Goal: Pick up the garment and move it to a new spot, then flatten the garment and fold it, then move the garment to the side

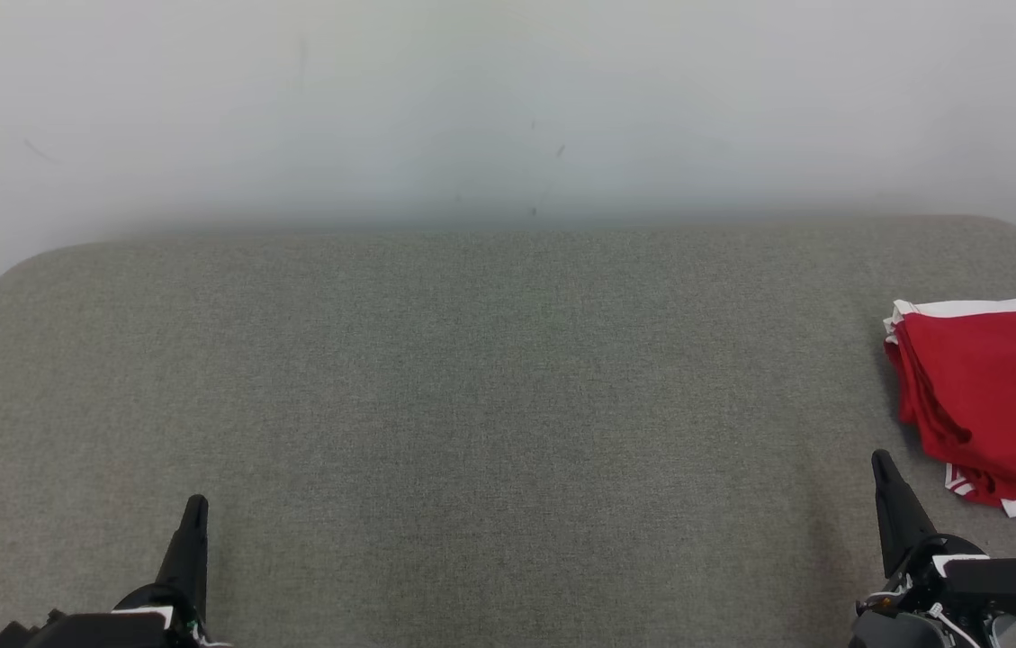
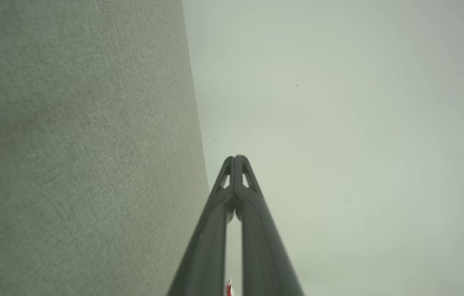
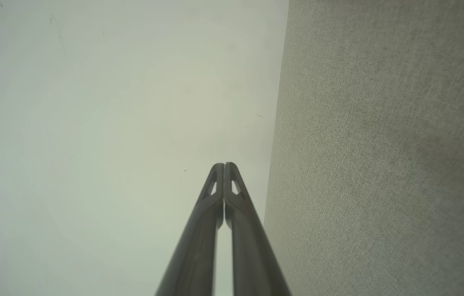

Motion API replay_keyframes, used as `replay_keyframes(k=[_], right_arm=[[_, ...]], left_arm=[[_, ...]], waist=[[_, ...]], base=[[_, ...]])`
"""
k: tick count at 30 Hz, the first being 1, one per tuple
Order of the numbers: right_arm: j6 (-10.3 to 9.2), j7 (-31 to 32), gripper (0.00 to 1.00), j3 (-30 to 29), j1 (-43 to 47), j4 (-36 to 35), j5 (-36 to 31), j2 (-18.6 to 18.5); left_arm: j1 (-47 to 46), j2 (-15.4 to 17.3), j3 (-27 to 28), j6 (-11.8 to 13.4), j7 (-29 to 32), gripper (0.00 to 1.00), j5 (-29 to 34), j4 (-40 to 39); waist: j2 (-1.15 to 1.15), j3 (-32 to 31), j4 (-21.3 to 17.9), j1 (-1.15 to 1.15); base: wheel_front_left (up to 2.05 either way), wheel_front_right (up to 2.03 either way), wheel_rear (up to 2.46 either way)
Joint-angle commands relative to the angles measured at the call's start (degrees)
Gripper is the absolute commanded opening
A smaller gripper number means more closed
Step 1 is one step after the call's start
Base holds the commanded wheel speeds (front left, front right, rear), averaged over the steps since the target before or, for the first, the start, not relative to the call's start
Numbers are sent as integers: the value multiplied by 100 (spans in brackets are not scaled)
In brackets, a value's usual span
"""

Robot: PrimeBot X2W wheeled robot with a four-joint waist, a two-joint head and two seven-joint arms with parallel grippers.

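Observation:
The garment [image 1: 989, 396] is red with white trim and lies folded in a compact stack at the right edge of the grey fabric surface [image 1: 490, 378]. My right gripper [image 1: 881, 461] is at the lower right, just in front of and left of the garment, apart from it, shut with nothing in it. My left gripper [image 1: 196, 502] rests at the lower left, shut and empty. Both wrist views show the fingertips pressed together: left gripper [image 2: 236, 158], right gripper [image 3: 224, 165]. A sliver of the red garment [image 2: 228, 287] peeks between the left fingers' bases.
A pale wall [image 1: 508, 108] rises behind the grey surface, whose back corners are rounded. The grey surface [image 2: 75, 148] fills the left half of the left wrist view, and the grey surface [image 3: 384, 148] fills the right of the right wrist view.

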Motion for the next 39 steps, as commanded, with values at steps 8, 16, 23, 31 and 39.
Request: replay_keyframes(k=[8, 16, 23, 31, 39], right_arm=[[-12, 19, 0, -10, -39, -10, 6, 12], [-12, 17, 0, -10, -39, -10, 6, 12], [-12, 18, 0, -9, -39, -10, 6, 12], [-12, 18, 0, -9, -39, -10, 7, 11], [-12, 17, 0, -9, -39, -9, 7, 11]], left_arm=[[-62, 25, 3, -17, 1, 0, -25, -16], [-62, 25, 3, -17, 1, 0, -25, -15], [-61, 25, 5, -17, 1, 0, -25, -17], [-61, 25, 3, -17, 1, 0, -25, -17], [-61, 25, 4, -17, 1, 0, -25, -17]], waist=[[0, 0, 0, 0], [0, 0, 0, 0], [0, 0, 0, 0], [0, 0, 0, 0], [0, 0, 0, 0]], base=[[0, 0, 0], [0, 0, 0], [0, 0, 0], [0, 0, 0], [0, 0, 0]])
